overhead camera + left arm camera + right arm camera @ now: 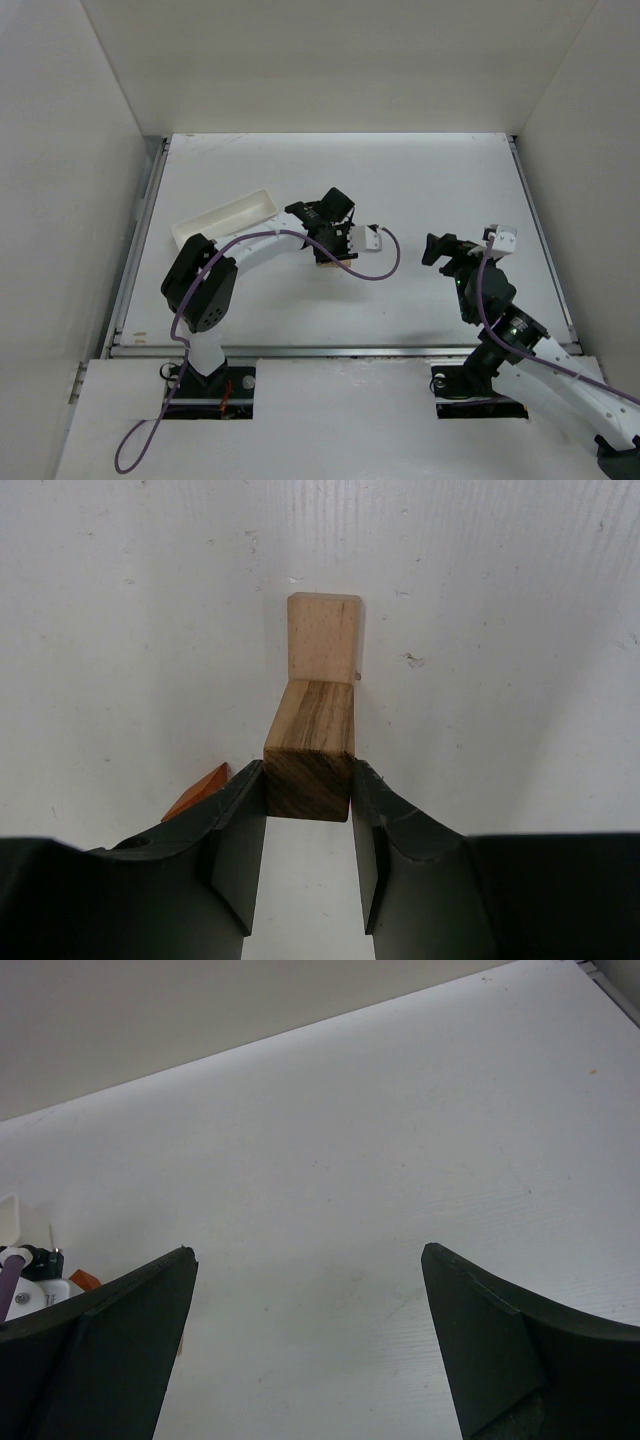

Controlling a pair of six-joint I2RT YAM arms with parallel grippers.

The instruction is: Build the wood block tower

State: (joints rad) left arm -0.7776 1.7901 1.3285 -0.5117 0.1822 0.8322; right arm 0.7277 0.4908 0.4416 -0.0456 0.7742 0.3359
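Top external view: your left fingers (333, 243) are hanging over the middle of the bench (420, 180) with a block just under them, too small here to judge the contact. The tray (225, 215) is lying off to the left, beyond that arm's elbow. The purple cable (390, 262) is looping down just beside the work spot, so if you are swinging the wrist, that loop could be brushing whatever is standing there. Your right fingers (437, 250) are waiting well apart on the right.

Left wrist view: the left fingers are clamping the dark block (310, 770) by its two sides, at its near end. The pale block (324, 637) is lying on the bench straight ahead. The dark block's far end is meeting it in the picture, but you cannot tell whether it is resting on it or hovering above. Letting go while it is overhanging or tilted is likely to be tipping it off, and pushing forward risks shoving the pale block out of line. The roof piece (197, 792) is peeking out just beside one finger, so spreading the fingers may be knocking it.

Right wrist view: the right fingers are standing wide apart, grasping nothing. An orange-brown speck, probably the roof piece, is showing at the left edge. Bringing this arm in now risks crowding the left one.
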